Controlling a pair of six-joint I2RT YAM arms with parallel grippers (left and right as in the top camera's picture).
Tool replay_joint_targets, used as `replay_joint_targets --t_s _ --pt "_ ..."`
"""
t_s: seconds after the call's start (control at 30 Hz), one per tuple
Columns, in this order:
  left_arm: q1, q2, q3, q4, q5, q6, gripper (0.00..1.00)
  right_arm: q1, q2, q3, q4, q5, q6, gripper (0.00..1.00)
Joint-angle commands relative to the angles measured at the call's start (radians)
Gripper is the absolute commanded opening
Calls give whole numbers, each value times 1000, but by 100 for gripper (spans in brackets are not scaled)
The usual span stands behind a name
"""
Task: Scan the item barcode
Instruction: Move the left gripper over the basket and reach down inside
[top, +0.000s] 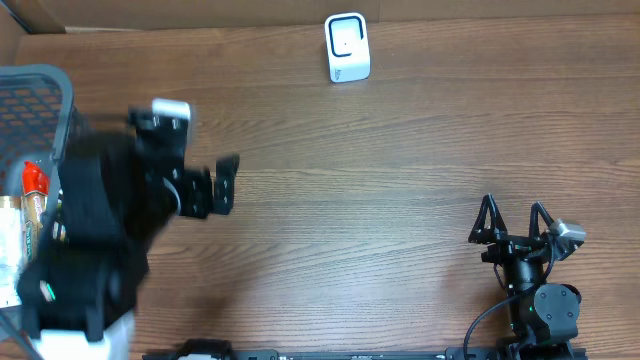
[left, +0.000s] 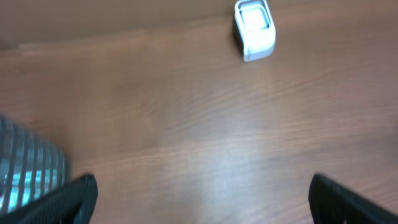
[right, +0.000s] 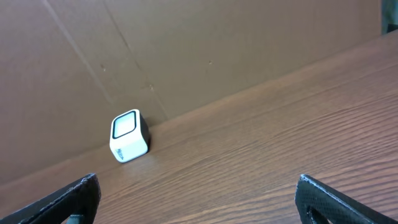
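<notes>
- L gripper (top: 222, 186): my jaws are wide w/ nothing btwn them. Wrist cam shows only bare table (left: 205, 124) in the gap.
- R gripper (top: 513, 218): jaws wide too, empty. It sits at the near-R side, well apart from everything, prob. so the L side has free run.
- Scanner (top: 347, 47): upright at the far edge, roughly mid-table, window toward the open tabletop. Both wrist cams see it, so I judge it's set there so either arm can present a code.
- Basket (top: 40, 85): at the far-L edge, right beside my L arm, hence L is the natural picker.
- Red-capped item (top: 34, 182) and a pale pack (top: 8, 240) lie inside the basket. Can't tell which one gets scanned, and no barcode is legible.
- L arm is blurred in the overhead, so its exact pose vs the basket rim is unclear.
- Step, as I judge it: nothing picked yet, so the task is at its start.
- Next calls for: L jaws into the basket, grip w/o covering the code, then face the code to the scanner window.
- Risk: snagging the basket wall, or the code ending up turned away.
</notes>
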Motion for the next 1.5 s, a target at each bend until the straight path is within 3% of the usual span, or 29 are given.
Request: replay_joint_targets --t_s 0.0,0.1,0.3,0.43,0.5,0.6,0.8,0.93,1.07,1.37,1.47 --pt "11 178 248 -161 8 -13 100 5 -2 -10 3 10 6 100" --pt "11 285 355 -244 34 -14 100 5 -2 -10 3 10 6 100" --pt "11 400 359 -228 116 -16 100 5 -2 -10 3 10 6 100" --pt "37 401 396 -194 -80 -213 100 5 -2 -10 3 10 6 100" --pt "73 385 450 -193 -107 -239 100 5 -2 -10 3 10 6 100" --pt "174 358 541 -210 -111 -254 100 5 -2 -10 3 10 6 100" --pt "532 326 583 -234 -148 -383 100 5 -2 -10 3 10 6 100" --pt "751 336 537 -253 -148 -430 100 5 -2 -10 3 10 6 100" --pt "880 353 449 -227 -117 -470 99 5 -2 -10 3 10 6 100" --pt "909 362 214 -43 -274 -466 100 5 -2 -10 3 10 6 100" --pt "909 383 135 29 -283 -403 100 5 -2 -10 3 10 6 100"
